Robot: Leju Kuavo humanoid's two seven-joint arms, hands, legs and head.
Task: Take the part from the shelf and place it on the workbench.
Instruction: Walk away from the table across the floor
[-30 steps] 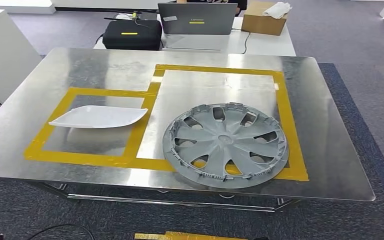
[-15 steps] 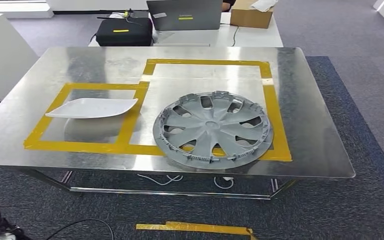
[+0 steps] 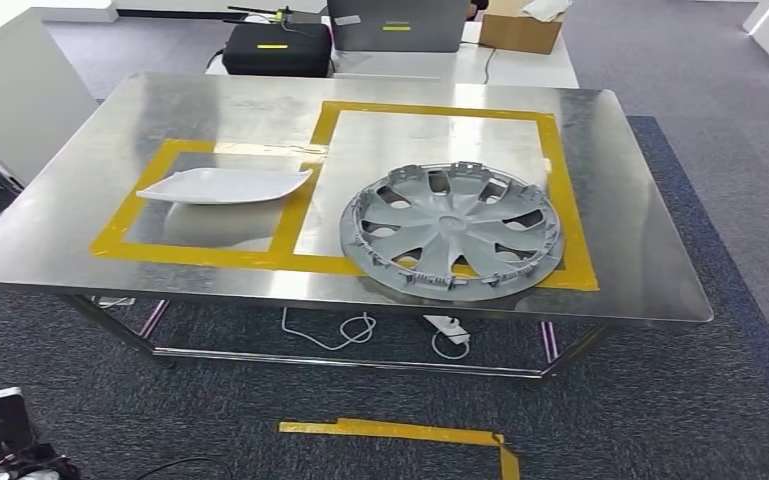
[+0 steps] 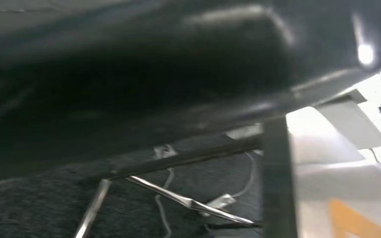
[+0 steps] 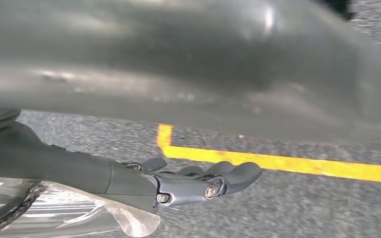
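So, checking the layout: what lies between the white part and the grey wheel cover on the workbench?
In the head view, a strip of yellow tape on bare metal lies between the white part and the wheel cover.

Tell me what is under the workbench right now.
Under the workbench, white cables and a white power strip lie on the dark carpet between the metal frame bars. The tabletop hides whatever lies further back beneath it.
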